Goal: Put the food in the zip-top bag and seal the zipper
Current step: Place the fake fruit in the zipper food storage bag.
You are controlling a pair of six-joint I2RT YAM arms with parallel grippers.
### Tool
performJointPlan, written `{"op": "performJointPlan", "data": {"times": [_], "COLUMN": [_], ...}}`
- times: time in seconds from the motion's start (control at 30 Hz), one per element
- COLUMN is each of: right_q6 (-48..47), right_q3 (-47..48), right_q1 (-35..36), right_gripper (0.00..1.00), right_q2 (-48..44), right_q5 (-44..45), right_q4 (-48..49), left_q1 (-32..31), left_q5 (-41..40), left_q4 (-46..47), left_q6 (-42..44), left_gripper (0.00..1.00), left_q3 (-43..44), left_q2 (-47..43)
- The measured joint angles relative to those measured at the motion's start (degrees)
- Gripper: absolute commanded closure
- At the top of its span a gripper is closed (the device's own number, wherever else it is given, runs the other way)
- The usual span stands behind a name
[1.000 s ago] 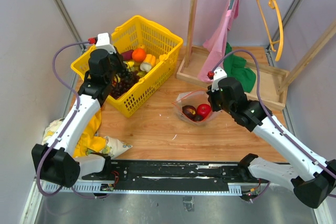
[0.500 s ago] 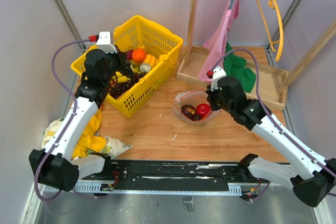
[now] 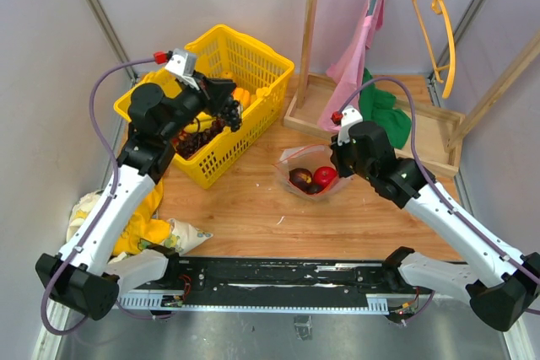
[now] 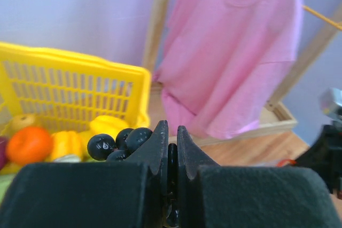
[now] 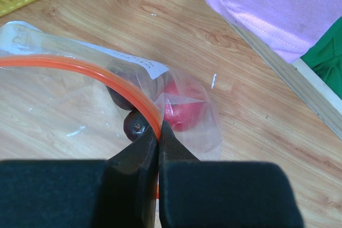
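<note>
My left gripper (image 3: 229, 109) is shut on the dark purple grapes (image 4: 120, 141) and holds them above the yellow basket's right part; its jaws are closed on the bunch's stem in the left wrist view (image 4: 170, 132). The clear zip-top bag (image 3: 297, 162) lies on the table right of the basket, with a red apple (image 3: 326, 176) and a dark purple piece (image 3: 300, 179) inside. My right gripper (image 3: 339, 154) is shut on the bag's red zipper strip (image 5: 80, 68) and holds the mouth open. The apple (image 5: 184, 111), the purple piece (image 5: 136, 125) and the white label (image 5: 152, 69) show in the right wrist view.
The yellow mesh basket (image 3: 253, 61) holds an orange (image 4: 28, 145), bananas and other pieces. A wooden rack base (image 3: 430, 137) with a pink shirt (image 3: 359, 56) and green cloth (image 3: 384, 115) stands at the back right. A yellow-patterned cloth bundle (image 3: 148, 225) lies at the front left.
My left gripper has risen out of the basket with the grapes and swung to the right. The right gripper has stayed on the bag's mouth.
</note>
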Motion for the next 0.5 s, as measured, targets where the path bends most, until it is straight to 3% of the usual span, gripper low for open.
{"op": "performJointPlan", "data": {"times": [0.5], "right_q6": [0.70], "right_q3": [0.37], "right_q1": [0.00], "right_gripper": [0.99], "right_q2": [0.24], "right_q5": [-1.07], "right_q4": [0.02], "left_q1": [-19.28], "left_q5": [2.99], "left_q4": [14.49], "left_q6": [0.68], "left_gripper": [1.00], "left_q3": [-3.67], "left_q2": [-2.19]}}
